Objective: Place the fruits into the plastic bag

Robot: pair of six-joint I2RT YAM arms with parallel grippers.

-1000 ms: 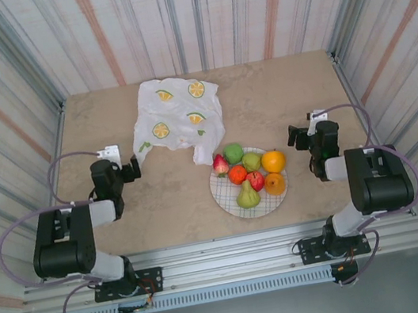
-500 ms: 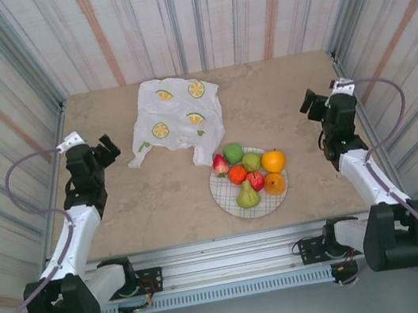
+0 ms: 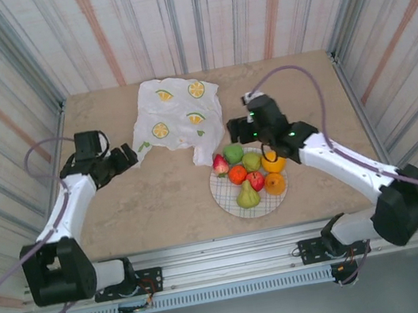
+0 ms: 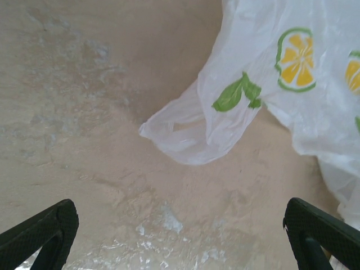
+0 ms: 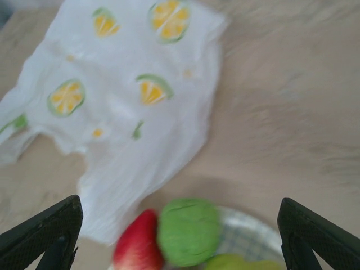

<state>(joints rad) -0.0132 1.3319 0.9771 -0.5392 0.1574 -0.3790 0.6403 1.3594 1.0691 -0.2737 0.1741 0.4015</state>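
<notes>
Left pincer (image 3: 123, 156) hangs spread wide and empty above the bare surface (image 3: 161, 205), near a handle (image 4: 185, 138) of the plastic bag (image 3: 178, 117), which lies flat toward the far side. Right pincer (image 3: 235, 128), likewise spread, hovers over the far edge of the plate (image 3: 272, 200), where the fruits (image 3: 255, 179) sit heaped.

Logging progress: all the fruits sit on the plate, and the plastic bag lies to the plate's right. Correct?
Not quite. The top external view shows the plastic bag lying beyond the plate and to its left, not its right. The fruits do all sit on the plate.
</notes>
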